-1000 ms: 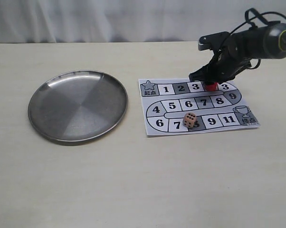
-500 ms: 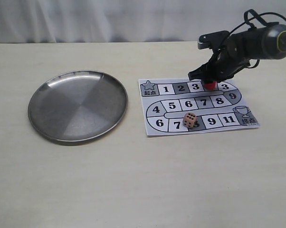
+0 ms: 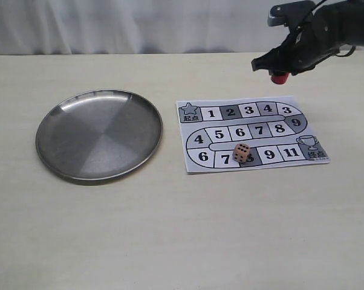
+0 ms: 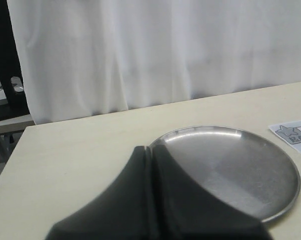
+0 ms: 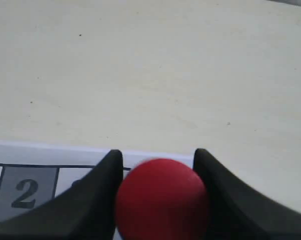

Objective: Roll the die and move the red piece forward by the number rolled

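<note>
Exterior view: the red piece is being gripped by the right gripper above the table, at one o'clock from the board; the die is lying at the board's six o'clock edge. Left wrist view: the left gripper is being shown with its fingers pressed together. Right wrist view: the red piece is being clamped between both fingers.
</note>
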